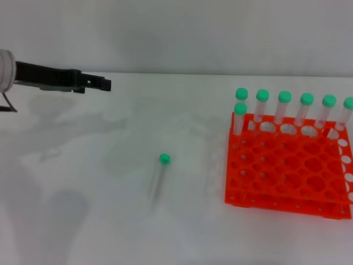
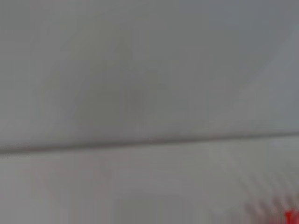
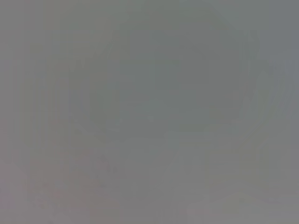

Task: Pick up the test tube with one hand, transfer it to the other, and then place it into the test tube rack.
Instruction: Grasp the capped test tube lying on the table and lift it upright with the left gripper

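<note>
Nothing is done yet: the test tube (image 1: 160, 178) lies loose on the counter (image 1: 99, 221), left of the test tube rack (image 1: 287, 165). The left claw (image 1: 102, 84) hovers far off, its state unreadable; every step remains.

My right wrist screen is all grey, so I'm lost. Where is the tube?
Observer: The tube lies flat on the table, with its green cap pointing away from the robot.
Operator: And the rack?
Observer: The rack stands to the tube's right, apart from it.
Operator: Is it empty?
Observer: No, seven capped tubes stand along its back.
Operator: Is a pincer close?
Observer: No, the left pincer hangs at the far left, well away from the tube.
</note>
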Motion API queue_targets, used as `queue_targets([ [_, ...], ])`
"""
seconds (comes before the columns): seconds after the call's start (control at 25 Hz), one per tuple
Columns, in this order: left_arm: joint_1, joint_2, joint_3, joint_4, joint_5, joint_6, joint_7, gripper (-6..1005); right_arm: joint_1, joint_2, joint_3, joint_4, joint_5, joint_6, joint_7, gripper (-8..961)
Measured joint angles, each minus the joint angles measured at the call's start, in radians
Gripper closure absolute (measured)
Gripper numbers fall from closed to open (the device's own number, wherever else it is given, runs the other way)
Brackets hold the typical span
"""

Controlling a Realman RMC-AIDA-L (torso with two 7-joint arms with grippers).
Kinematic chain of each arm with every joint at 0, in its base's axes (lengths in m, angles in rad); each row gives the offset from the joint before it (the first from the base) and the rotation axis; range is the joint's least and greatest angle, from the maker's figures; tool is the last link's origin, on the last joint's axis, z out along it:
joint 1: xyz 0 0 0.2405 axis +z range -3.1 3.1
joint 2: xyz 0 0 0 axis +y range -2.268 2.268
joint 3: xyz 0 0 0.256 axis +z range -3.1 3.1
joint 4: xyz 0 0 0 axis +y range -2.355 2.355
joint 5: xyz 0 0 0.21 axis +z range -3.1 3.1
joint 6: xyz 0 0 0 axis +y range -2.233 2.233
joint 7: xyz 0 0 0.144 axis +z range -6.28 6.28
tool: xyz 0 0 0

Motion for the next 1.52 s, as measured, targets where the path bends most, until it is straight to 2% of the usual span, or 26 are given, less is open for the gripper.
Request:
queue_targets([
  [0.16,-0.103,0.002,0.001,-0.005,0.229,0.006,-0.192,143,0.002,0.000,0.000,-0.005,0.000,0.000,0.000,126],
  [0.32,-0.206,-0.003,0.002,0.059,0.444,0.021,-0.328,145,0.004,0.000,0.000,-0.023,0.000,0.000,0.000,126],
  [0.52,-0.299,-0.025,0.003,0.159,0.567,0.030,-0.467,148,0.000,-0.001,-0.008,-0.056,-0.004,0.001,-0.001,126],
  [0.64,-0.354,-0.029,0.003,0.274,0.668,0.010,-0.576,150,-0.006,-0.004,-0.006,-0.062,-0.004,-0.001,-0.001,125],
  [0.88,-0.388,-0.048,0.003,0.343,0.694,-0.005,-0.679,153,-0.015,-0.008,-0.006,-0.091,-0.006,-0.005,-0.002,125],
  [1.0,-0.390,-0.057,0.003,0.377,0.706,-0.006,-0.743,154,-0.015,-0.017,-0.011,-0.097,-0.011,-0.007,0.001,125],
  [1.32,-0.395,-0.078,0.002,0.441,0.839,-0.023,-0.888,159,-0.012,-0.038,-0.035,-0.094,-0.012,-0.020,0.004,125],
  [1.52,-0.376,-0.113,0.002,0.452,0.849,-0.096,-0.913,161,-0.014,-0.038,-0.044,-0.093,-0.011,-0.032,0.006,126],
])
